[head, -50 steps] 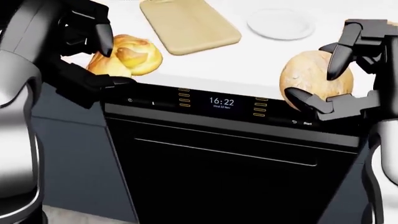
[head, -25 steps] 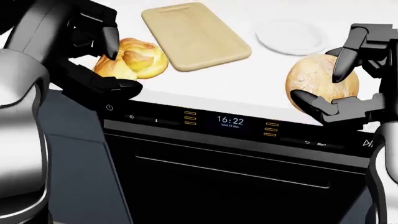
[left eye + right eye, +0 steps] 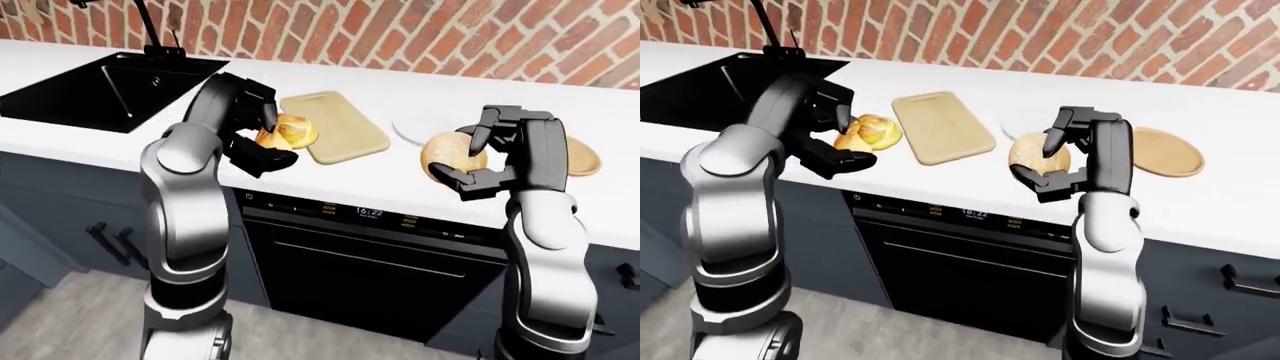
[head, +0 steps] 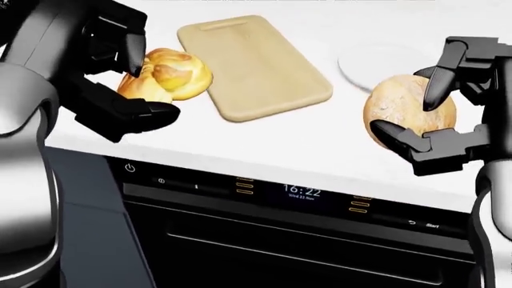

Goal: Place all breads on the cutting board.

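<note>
A light wooden cutting board (image 4: 256, 66) lies on the white counter (image 4: 320, 150) with nothing on it. My left hand (image 4: 148, 87) is shut on a golden knotted bread roll (image 4: 172, 75), held just left of the board's lower left edge. My right hand (image 4: 408, 117) is shut on a round pale loaf (image 4: 404, 114), held over the counter to the right of the board, finger above and thumb below. Both breads also show in the left-eye view: the roll (image 3: 287, 131) and the loaf (image 3: 443, 154).
A white plate (image 3: 412, 127) lies right of the board, partly behind the loaf. A wooden plate (image 3: 1165, 150) lies farther right. A black sink (image 3: 100, 86) is set in the counter at left. A black oven (image 3: 375, 259) sits under the counter's edge.
The whole picture has shifted down, so the camera has moved. Both hands, still holding their breads, now stand farther in over the counter, the roll nearer the board.
</note>
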Controlling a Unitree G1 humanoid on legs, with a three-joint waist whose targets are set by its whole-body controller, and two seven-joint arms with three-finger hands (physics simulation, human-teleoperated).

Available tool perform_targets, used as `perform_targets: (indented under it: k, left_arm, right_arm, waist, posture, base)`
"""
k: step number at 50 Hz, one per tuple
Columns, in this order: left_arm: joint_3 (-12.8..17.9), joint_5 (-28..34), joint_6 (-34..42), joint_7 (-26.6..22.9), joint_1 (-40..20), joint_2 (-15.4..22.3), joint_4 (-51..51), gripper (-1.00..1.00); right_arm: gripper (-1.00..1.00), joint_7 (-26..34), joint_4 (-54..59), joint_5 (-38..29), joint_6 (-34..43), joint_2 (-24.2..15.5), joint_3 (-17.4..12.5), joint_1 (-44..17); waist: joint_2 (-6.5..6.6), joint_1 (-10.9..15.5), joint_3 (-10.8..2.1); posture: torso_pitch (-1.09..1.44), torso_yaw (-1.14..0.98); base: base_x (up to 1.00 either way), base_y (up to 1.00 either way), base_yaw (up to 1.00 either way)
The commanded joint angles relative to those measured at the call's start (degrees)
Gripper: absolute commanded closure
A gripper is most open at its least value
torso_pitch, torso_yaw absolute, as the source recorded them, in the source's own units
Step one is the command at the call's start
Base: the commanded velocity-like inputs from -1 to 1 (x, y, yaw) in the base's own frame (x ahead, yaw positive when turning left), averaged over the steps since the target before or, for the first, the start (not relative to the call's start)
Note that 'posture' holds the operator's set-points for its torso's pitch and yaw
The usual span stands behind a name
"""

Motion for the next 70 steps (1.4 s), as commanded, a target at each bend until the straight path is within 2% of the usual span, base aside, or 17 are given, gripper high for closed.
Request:
perform_targets:
  k: [1,5,8,17,19,21,22,24,30,34,35,39,46,47,54,57,70]
  left_arm:
    - [1.5,0.9,-1.5,1.1,-2.2,0.8,-1.7,1.00]
    - [1.4,0.8,-1.5,1.2,-2.3,0.6,-1.7,1.00]
    - [1.3,0.9,-1.3,1.2,-2.2,0.7,-1.9,1.00]
    - [1.2,0.7,-1.3,1.2,-2.3,0.7,-1.9,1.00]
    - [1.1,0.8,-1.2,1.1,-2.1,0.6,-2.1,1.00]
    - [1.0,0.9,-1.1,1.0,-2.5,0.6,-1.9,1.00]
    - [1.0,0.9,-1.2,1.0,-2.6,0.6,-1.8,1.00]
    - [0.9,1.0,-1.1,1.0,-2.7,0.5,-1.9,1.00]
    - [1.0,1.0,-1.1,0.7,-2.8,0.3,-1.9,1.00]
    - [1.0,1.1,-0.9,0.5,-2.8,0.4,-2.3,1.00]
    - [1.0,1.1,-0.8,0.5,-2.8,0.4,-2.4,1.00]
    - [1.0,1.1,-0.8,0.4,-2.9,0.5,-2.4,1.00]
    - [1.1,0.8,-1.3,0.9,-3.0,0.3,-1.9,1.00]
    - [1.0,0.8,-1.1,0.8,-3.1,0.3,-2.0,1.00]
    - [0.8,1.1,-0.5,0.5,-3.1,0.3,-2.6,1.00]
    - [0.9,1.1,-0.6,0.5,-3.1,0.3,-2.7,1.00]
    - [1.0,1.2,-0.3,0.1,-3.5,0.5,-3.0,1.00]
  right_arm:
    - [1.00,-0.1,-2.5,0.1,-2.1,-0.4,0.4,-2.0]
    - [1.00,-0.3,-2.1,0.4,-2.8,-0.3,0.4,-1.6]
    - [1.00,-0.4,-2.0,0.2,-3.0,-0.2,0.6,-1.5]
    - [1.00,-0.4,-2.2,0.5,-2.7,-0.2,0.3,-1.6]
    - [1.00,-0.4,-2.3,0.7,-2.6,-0.2,0.3,-1.5]
    - [1.00,-0.5,-2.3,0.9,-2.6,-0.3,0.0,-1.6]
    - [1.00,-0.4,-2.5,0.9,-2.4,-0.3,0.0,-1.6]
    - [1.00,-0.5,-2.1,1.1,-2.7,-0.4,-0.1,-1.6]
    - [1.00,-0.7,-2.4,1.8,-2.6,-0.4,-0.3,-1.6]
    - [1.00,-0.7,-3.1,1.9,-2.2,-0.5,-0.1,-1.5]
    - [1.00,-0.6,-3.4,1.9,-2.0,-0.5,-0.1,-1.6]
    - [1.00,-0.7,-3.4,2.0,-2.2,-0.5,0.0,-1.6]
    - [1.00,-0.9,-3.0,2.1,-2.4,-0.5,-0.1,-1.4]
    - [1.00,-0.9,-2.9,2.0,-2.3,-0.6,-0.1,-1.4]
    - [1.00,-0.8,-3.2,1.8,-1.9,-0.3,0.7,-2.0]
    - [1.00,-0.7,-2.9,1.5,-1.8,0.2,1.6,-2.7]
    - [1.00,1.2,-2.0,-0.8,-2.3,3.0,6.2,-4.2]
  waist:
    - [-0.03,0.5,-1.53]
    - [2.34,0.2,-0.91]
    - [6.66,-0.3,-1.85]
    - [3.17,0.6,-1.23]
    - [1.39,0.8,-1.21]
    - [-2.17,1.0,-2.03]
    - [-0.51,0.6,-1.69]
    - [-1.25,0.6,-1.36]
    - [1.77,0.2,-0.77]
    - [7.22,-0.4,-1.77]
    - [4.53,0.0,-1.03]
    - [2.00,-0.1,-0.99]
    - [1.31,0.1,-1.85]
    - [1.76,0.2,-3.19]
    - [2.00,0.9,-0.22]
    - [1.46,0.7,-2.04]
    - [1.30,0.1,-1.17]
  posture:
    - [0.00,0.00]
    - [0.00,0.00]
    - [0.00,0.00]
    - [0.00,0.00]
    - [0.00,0.00]
    - [0.00,0.00]
    - [0.00,0.00]
    - [0.00,0.00]
    - [0.00,0.00]
    - [0.00,0.00]
    - [0.00,0.00]
    - [0.00,0.00]
    - [0.00,0.00]
    - [0.00,0.00]
    - [0.00,0.00]
    - [0.00,0.00]
    - [0.00,0.00]
  base:
    - [0.18,0.00,0.00]
    - [0.17,0.00,0.00]
    - [0.18,0.00,0.00]
    - [0.18,0.00,0.00]
    - [0.18,0.00,0.00]
    - [0.19,0.00,0.00]
    - [0.18,0.00,0.00]
    - [0.19,0.00,0.00]
    - [0.19,0.00,0.00]
    - [0.15,0.00,0.00]
    - [0.00,0.00,0.00]
    - [0.00,0.00,0.00]
    - [0.00,0.00,0.00]
    - [0.10,0.00,0.00]
    - [0.24,0.00,0.00]
    - [0.00,0.00,0.00]
    - [0.00,0.00,0.00]
